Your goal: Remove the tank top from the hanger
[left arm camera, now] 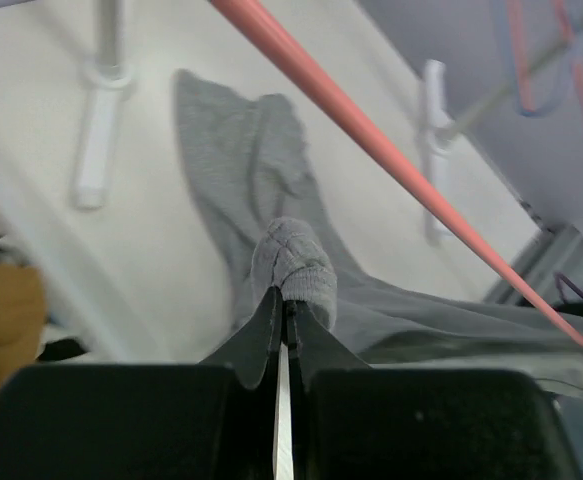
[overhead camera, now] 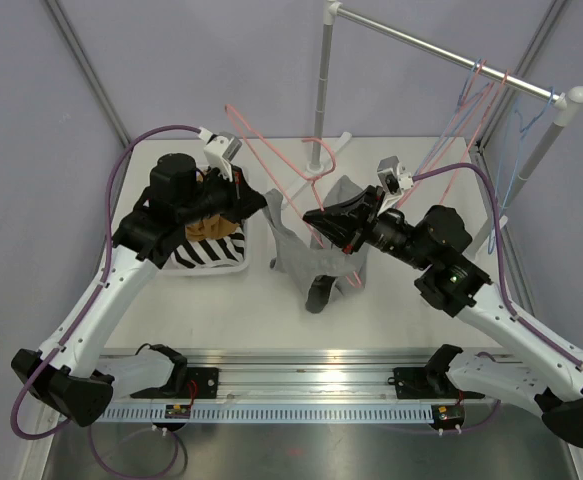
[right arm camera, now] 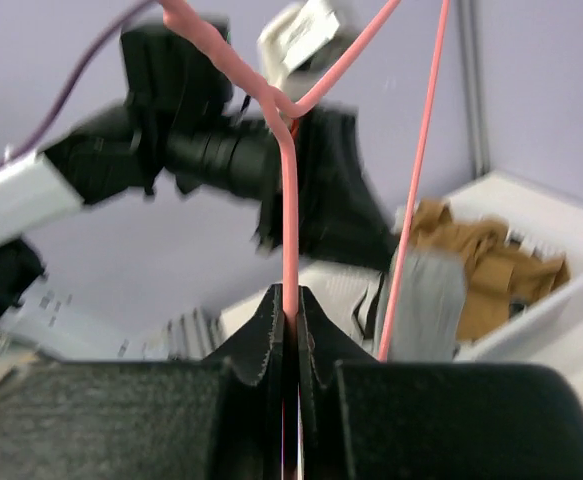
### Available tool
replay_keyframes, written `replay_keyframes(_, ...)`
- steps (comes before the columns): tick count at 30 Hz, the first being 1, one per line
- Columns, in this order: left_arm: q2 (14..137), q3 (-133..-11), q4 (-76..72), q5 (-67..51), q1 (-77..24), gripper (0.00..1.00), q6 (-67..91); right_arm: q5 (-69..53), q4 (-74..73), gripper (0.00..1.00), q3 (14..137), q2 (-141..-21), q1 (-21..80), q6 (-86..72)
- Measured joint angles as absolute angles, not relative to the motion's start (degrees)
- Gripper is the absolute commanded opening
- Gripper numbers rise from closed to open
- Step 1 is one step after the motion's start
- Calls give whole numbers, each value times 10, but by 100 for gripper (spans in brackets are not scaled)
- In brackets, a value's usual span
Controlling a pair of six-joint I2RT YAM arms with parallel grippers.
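The grey tank top (overhead camera: 323, 252) hangs low over the table, partly draped on the pink wire hanger (overhead camera: 276, 160). My left gripper (overhead camera: 255, 205) is shut on a bunched strap of the tank top (left arm camera: 293, 262); the hanger's pink bar (left arm camera: 391, 165) runs diagonally past it on the right. My right gripper (overhead camera: 317, 220) is shut on the hanger's wire (right arm camera: 290, 230) just below its twisted neck, holding the hanger above the table. The grey cloth (right arm camera: 426, 300) hangs beside a second pink wire of the hanger.
A white bin (overhead camera: 233, 268) with striped and brown clothes stands under the left arm; it also shows in the right wrist view (right arm camera: 531, 300). A clothes rack with post (overhead camera: 321, 80) and rod (overhead camera: 431, 45) holds blue and pink hangers (overhead camera: 491, 90) at the back right.
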State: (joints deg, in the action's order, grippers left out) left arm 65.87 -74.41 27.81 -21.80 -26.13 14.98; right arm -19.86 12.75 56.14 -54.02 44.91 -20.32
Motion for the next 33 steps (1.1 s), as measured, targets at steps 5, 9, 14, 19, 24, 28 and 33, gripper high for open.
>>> replay_keyframes(5,636,-726,264,-304,-308,0,110,-126,326,0,555,-621,450,-205)
replay_keyframes(9,627,-729,281,-281,-354,0,75,-37,487,0,552,-669,450,-183)
replay_keyframes(14,665,-761,323,-145,-359,0,73,80,362,0,613,-663,450,-195)
replay_keyframes(19,719,-783,361,-67,-359,13,75,193,110,0,696,-618,450,-267)
replay_keyframes(24,726,-783,381,-48,-359,58,74,283,-76,0,719,-564,450,-314)
replay_keyframes(28,725,-783,382,-44,-359,89,79,334,-204,0,835,-612,450,-313)
replay_keyframes(33,724,-784,394,-23,-359,99,80,315,-293,0,1014,-727,370,-317)
